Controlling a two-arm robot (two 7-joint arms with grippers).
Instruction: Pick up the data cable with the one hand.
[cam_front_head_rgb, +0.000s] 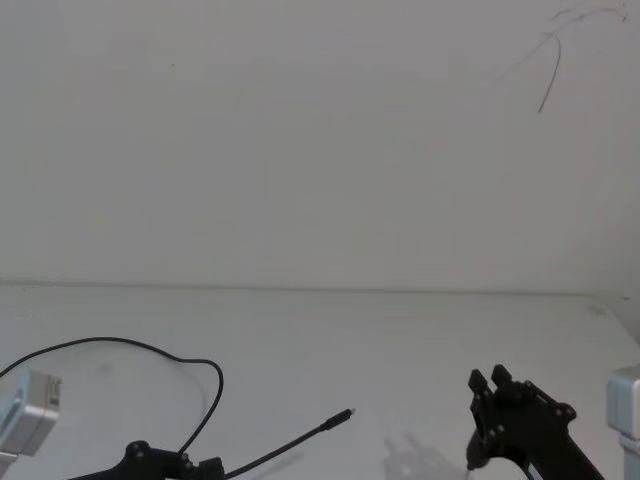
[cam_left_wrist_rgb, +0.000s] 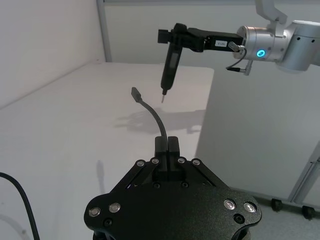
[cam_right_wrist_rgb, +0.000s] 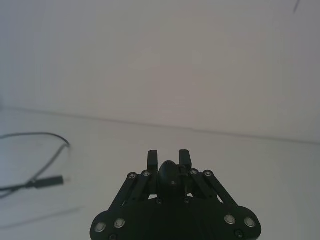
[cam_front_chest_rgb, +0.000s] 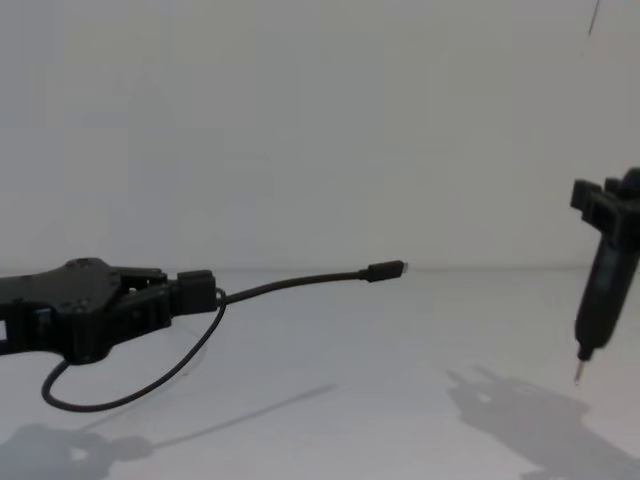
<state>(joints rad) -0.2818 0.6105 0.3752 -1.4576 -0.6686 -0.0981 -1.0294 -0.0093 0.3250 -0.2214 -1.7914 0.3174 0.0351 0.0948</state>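
My left gripper (cam_front_chest_rgb: 200, 285) is shut on the data cable (cam_front_chest_rgb: 290, 285) and holds it above the white table. The cable's free end sticks out forward past the fingers and ends in a small plug (cam_front_chest_rgb: 385, 270) with a metal tip. In the left wrist view the cable (cam_left_wrist_rgb: 157, 120) rises from between the left gripper (cam_left_wrist_rgb: 167, 145) fingers. Behind the left gripper (cam_front_head_rgb: 210, 465), the cable (cam_front_head_rgb: 215, 385) loops back over the table. My right gripper (cam_front_chest_rgb: 600, 205) hovers to the right, shut on a slim dark pen-like tool (cam_front_chest_rgb: 600, 290) that points down, apart from the plug.
The white tabletop (cam_front_head_rgb: 400, 340) meets a plain white wall at the back. In the left wrist view the table's right edge (cam_left_wrist_rgb: 206, 115) drops to the floor under the right arm's silver wrist (cam_left_wrist_rgb: 280, 45). Shadows of both arms lie on the table.
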